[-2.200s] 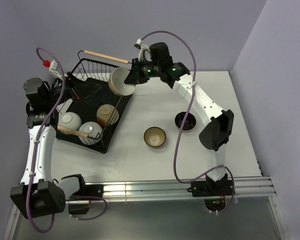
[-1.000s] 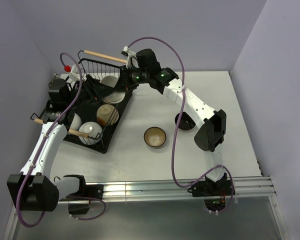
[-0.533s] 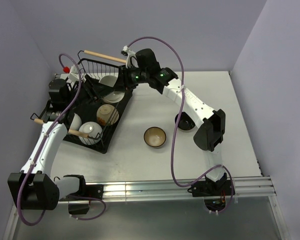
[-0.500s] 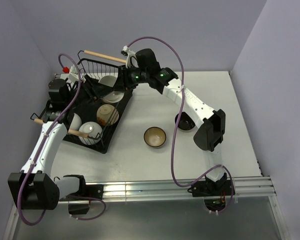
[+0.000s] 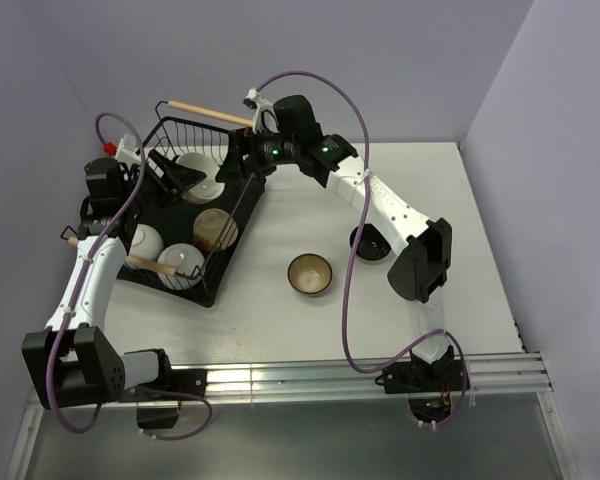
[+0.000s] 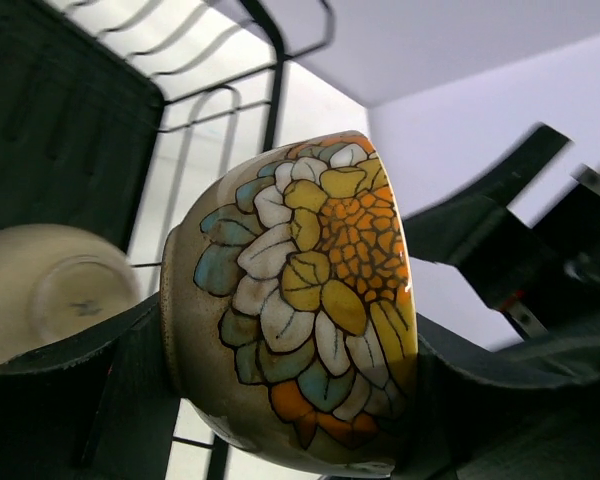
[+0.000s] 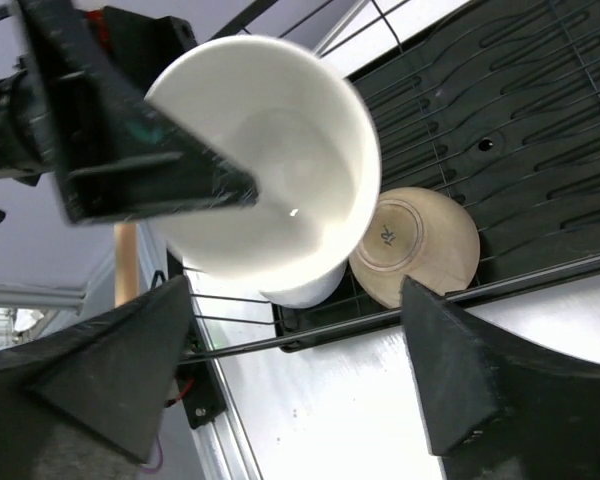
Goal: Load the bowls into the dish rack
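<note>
The work surface was a flat white rectangular table top [image 5: 280, 320] with an aluminium rail [image 5: 380, 372] along its near edge. Plain pale lilac walls [image 5: 380, 60] enclosed it at the far side and at both ends.

The large black wire dish rack [image 5: 172, 208], which had light wooden rod handles, stood at the far left of the table and was turned at an angle to the table edges.

- The left gripper [image 5: 188, 172] was closed on a small round ceramic flower-painted bowl [image 6: 300, 300] with a white inside. The bowl was tipped on its side over the far part of the rack. Contact with the tray could not be determined.
- The right gripper [image 7: 298, 292] was just beside that bowl, facing its mouth. Its jaws were spread wide, with nothing between them.
- A cream-beige bowl [image 5: 215, 228] lay upside down in the rack.
- Two white bowls [image 5: 143, 240] [image 5: 181, 260] sat by the near handle.
- A brown bowl with a tan inside [image 5: 309, 273] stood upright on the table, right of the rack.
- A glossy black bowl [image 5: 365, 243] stood farther right, partly hidden by the right arm.
</note>
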{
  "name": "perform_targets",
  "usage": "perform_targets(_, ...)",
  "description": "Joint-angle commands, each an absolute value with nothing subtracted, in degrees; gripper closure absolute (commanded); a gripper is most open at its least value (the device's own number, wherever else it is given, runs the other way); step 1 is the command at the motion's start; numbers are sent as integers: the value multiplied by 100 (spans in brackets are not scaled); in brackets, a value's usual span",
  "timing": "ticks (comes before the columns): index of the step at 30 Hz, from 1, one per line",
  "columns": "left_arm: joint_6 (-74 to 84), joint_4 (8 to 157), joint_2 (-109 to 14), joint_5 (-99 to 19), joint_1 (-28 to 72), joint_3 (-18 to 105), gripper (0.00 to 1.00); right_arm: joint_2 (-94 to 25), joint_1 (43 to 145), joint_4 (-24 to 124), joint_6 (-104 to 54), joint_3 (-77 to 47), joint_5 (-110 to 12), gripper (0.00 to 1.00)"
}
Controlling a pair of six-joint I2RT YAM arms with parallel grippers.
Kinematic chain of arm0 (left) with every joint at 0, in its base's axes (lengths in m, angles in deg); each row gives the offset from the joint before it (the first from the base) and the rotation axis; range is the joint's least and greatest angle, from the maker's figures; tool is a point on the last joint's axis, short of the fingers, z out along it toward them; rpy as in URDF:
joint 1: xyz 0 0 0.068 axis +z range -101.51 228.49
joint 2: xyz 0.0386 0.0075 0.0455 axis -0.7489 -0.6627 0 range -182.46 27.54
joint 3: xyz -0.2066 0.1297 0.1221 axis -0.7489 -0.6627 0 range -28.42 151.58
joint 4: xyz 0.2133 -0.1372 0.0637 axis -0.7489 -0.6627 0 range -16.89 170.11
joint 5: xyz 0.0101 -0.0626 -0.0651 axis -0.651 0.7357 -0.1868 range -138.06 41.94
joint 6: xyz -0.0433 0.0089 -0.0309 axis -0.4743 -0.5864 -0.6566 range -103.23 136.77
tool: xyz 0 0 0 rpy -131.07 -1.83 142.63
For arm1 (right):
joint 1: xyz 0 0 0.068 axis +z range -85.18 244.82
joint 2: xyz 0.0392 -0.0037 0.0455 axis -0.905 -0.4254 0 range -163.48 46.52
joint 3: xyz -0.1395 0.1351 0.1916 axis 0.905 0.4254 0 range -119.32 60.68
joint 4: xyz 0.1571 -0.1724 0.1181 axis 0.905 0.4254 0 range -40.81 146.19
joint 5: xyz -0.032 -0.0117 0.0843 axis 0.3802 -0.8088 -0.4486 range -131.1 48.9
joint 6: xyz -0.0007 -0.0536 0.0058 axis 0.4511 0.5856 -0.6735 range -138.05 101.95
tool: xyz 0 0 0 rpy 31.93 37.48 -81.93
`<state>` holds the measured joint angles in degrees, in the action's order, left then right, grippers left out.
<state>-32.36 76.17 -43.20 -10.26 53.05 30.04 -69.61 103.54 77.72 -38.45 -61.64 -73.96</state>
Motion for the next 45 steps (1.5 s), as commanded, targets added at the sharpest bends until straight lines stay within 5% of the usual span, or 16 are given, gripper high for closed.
perform_targets(1,-2938,7669,-4382,-1315,5491,3477,100,-6598,10253,7406,-3914,-6122,-7450,5)
perform_targets(45,1500,5480,-6588,-4700,5693,5279,100,-6466,9752,7019,-4107,-5059,-7705,1)
